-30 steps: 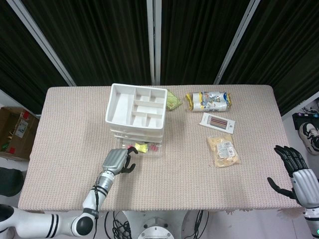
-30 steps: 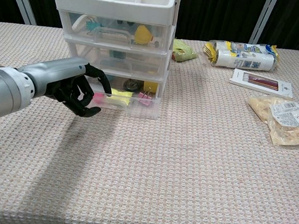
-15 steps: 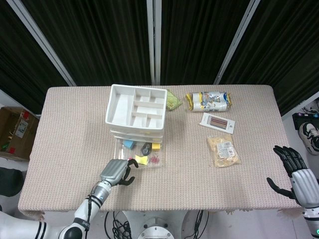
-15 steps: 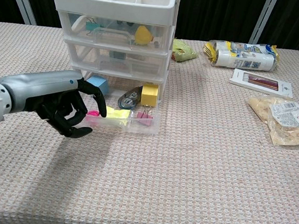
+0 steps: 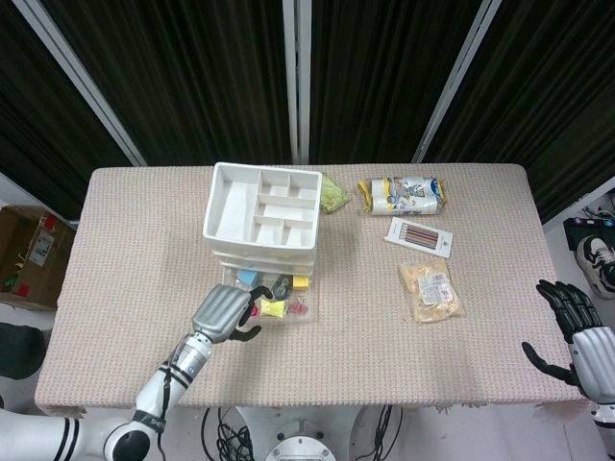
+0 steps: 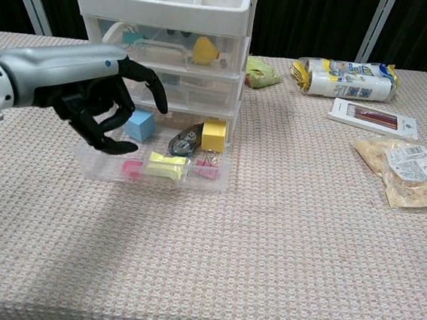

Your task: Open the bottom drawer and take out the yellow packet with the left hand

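- A cardboard box (image 5: 27,254) sits on the floor past the left edge of the table (image 5: 125,250), whose top is covered with a beige woven cloth; black curtains with pale diagonal bars close off the room behind.
- The left hand (image 6: 101,104) hovers above the left part of the bottom drawer (image 6: 103,166), fingers curved and spread with nothing in them; half a second ago it was lower and nearer the table's front edge, hooked at the drawer's front lip, and it has since risen and moved toward the white drawer unit (image 6: 164,45).
- The bottom drawer stands pulled out about as far as half a second ago, and much further than a second ago, when it was only slightly out.
- The yellow packet (image 6: 166,164) lies flat in the front of the open drawer, between a pink item (image 6: 131,169) and pink binder clips (image 6: 205,168); behind it are a blue cube (image 6: 140,125), a tape dispenser (image 6: 181,142) and a yellow block (image 6: 213,136).
- Right of the unit lie a green-yellow pouch (image 5: 333,195), a yellow-and-white bag (image 5: 403,194), a flat pencil pack (image 5: 420,236) and a clear snack bag (image 5: 430,291), all where they were before.
- The right hand (image 5: 574,331) hangs off the table's right edge, fingers wide apart and empty, at about the same height as before.
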You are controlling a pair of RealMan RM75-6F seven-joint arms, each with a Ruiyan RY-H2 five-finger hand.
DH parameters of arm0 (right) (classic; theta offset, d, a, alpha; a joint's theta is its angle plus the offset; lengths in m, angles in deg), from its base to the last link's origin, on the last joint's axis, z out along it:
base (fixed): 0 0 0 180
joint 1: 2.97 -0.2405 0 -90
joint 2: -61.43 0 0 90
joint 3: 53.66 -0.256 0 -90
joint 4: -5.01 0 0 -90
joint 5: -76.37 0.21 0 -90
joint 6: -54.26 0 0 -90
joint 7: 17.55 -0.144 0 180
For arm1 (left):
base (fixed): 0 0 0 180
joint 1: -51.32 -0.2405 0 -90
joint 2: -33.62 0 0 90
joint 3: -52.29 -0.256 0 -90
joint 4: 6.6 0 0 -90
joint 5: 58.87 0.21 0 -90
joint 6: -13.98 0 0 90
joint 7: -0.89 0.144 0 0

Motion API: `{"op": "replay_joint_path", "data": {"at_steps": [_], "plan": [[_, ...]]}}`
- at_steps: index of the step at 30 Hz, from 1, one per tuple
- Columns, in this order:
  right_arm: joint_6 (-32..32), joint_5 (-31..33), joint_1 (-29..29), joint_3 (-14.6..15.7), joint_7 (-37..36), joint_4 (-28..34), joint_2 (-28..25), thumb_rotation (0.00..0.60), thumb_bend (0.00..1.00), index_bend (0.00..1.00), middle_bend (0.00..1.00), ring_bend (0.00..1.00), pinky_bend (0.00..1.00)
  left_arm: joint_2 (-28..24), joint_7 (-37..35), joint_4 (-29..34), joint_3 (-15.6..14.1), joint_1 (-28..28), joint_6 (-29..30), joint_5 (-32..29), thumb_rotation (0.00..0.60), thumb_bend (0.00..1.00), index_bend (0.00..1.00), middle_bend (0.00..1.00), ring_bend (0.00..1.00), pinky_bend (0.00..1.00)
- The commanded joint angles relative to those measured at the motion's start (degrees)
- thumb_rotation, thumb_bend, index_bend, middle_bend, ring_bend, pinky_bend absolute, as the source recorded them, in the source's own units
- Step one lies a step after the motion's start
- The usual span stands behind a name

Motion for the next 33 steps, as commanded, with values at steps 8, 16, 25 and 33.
{"op": "replay_joint_path", "data": {"at_steps": [8, 16, 25, 33], "plan": [[-0.69, 1.13, 0.34, 0.04, -1.11, -1.42, 0.57, 0.600, 0.21, 0.00, 0.08, 0.00, 0.01, 3.48, 7.45, -10.90, 2.10, 7.22, -5.95, -4.35, 0.600, 0.16, 0.40, 0.79, 0.90, 1.00], [-1.39, 1.50, 0.27, 0.06, -1.61, -2.04, 0.88, 0.600, 0.21, 0.00, 0.08, 0.00, 0.01, 5.21, 10.62, -13.35, 1.52, 9.35, -7.31, -7.95, 0.600, 0.16, 0.40, 0.80, 0.90, 1.00], [-1.97, 1.94, 0.32, 0.08, -1.87, -2.46, 1.17, 0.600, 0.21, 0.00, 0.08, 0.00, 0.01, 7.35, 12.50, -15.79, 0.34, 11.01, -7.80, -10.04, 0.600, 0.16, 0.41, 0.80, 0.90, 1.00], [-2.34, 2.23, 0.38, 0.05, -1.76, -2.37, 1.17, 0.600, 0.21, 0.00, 0.08, 0.00, 0.01, 8.94, 12.92, -17.26, -0.65, 12.12, -8.92, -10.78, 0.600, 0.16, 0.41, 0.79, 0.90, 1.00]]}}
